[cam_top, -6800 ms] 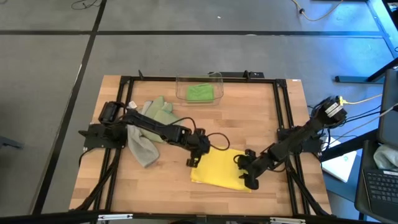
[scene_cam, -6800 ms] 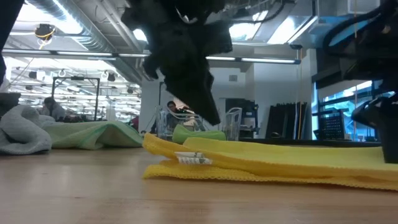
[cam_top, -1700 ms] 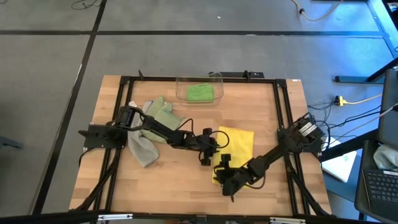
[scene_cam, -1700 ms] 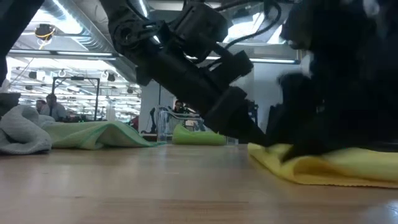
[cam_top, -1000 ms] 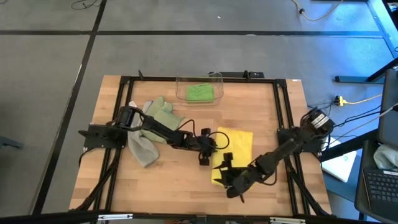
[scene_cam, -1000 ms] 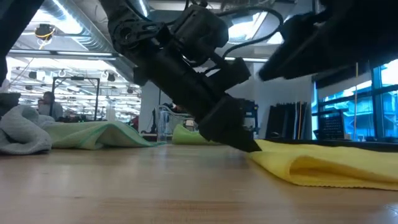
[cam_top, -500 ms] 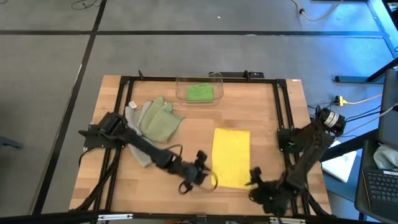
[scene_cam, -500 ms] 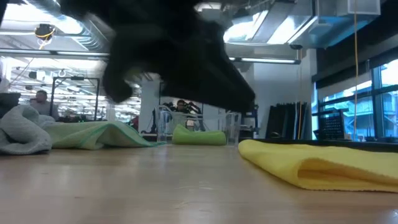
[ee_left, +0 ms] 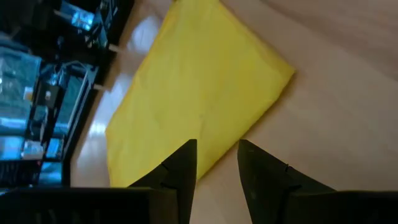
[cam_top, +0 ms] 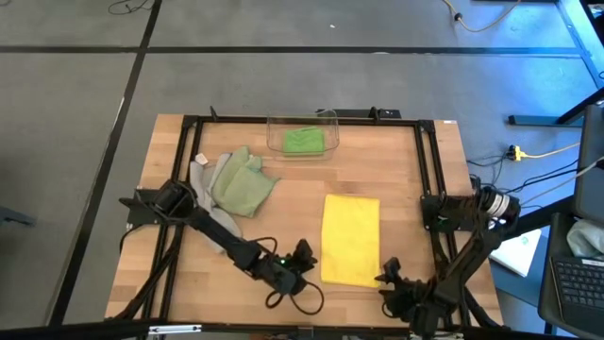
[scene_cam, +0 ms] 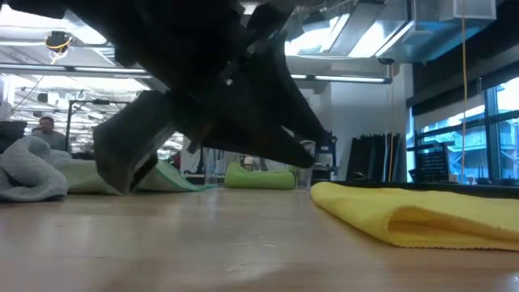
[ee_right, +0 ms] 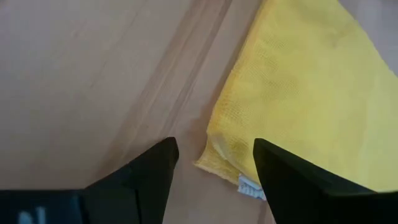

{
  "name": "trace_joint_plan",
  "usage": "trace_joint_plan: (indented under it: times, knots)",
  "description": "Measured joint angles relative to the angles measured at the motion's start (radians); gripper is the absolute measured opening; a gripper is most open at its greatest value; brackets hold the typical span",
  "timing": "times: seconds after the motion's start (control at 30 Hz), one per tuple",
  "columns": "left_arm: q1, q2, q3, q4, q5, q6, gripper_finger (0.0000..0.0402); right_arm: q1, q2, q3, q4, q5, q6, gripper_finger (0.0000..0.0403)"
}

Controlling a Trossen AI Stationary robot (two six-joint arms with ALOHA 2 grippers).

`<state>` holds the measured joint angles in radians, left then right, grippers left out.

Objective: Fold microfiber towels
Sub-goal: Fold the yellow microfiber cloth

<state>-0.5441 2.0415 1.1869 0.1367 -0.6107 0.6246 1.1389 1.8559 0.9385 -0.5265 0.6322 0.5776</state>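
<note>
1. Lying flat in the lower middle of the high view, the yellow towel [cam_top: 350, 239] is folded to a tall rectangle on the bench [cam_top: 406, 170].
2. Left hand [cam_top: 300, 257] sits just beside its lower left corner, fingers [ee_left: 183, 163] spread a little, pinching nothing.
3. Right hand [cam_top: 391, 277] sits off the lower right corner, fingers [ee_right: 155, 163] spread wide, empty.
4. Sage towel [cam_top: 243, 182] and grey towel [cam_top: 213, 219] lie crumpled at centre left; the bright green towel [cam_top: 303, 141] sits in the clear bin [cam_top: 327, 118] at top centre.
5. Risk, as I judge it: either hand, being so near, could snag a corner and pull the fold open.
6. Grabbing both crumpled cloths together would tangle the next fold.
</note>
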Motion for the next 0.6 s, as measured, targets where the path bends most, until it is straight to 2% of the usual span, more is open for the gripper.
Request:
trace_joint_plan:
  times: [0.23, 0.6]
  knots:
    - [0.026, 0.011, 0.000, 0.008, 0.021, -0.028, 0.0110, 0.025, 0.060, 0.067, -0.152, 0.106, 0.080, 0.0225]
    - [0.021, 0.058, 0.001, 0.022, 0.017, -0.060, 0.0110, 0.025, 0.116, 0.065, -0.183, 0.196, 0.079, 0.0225]
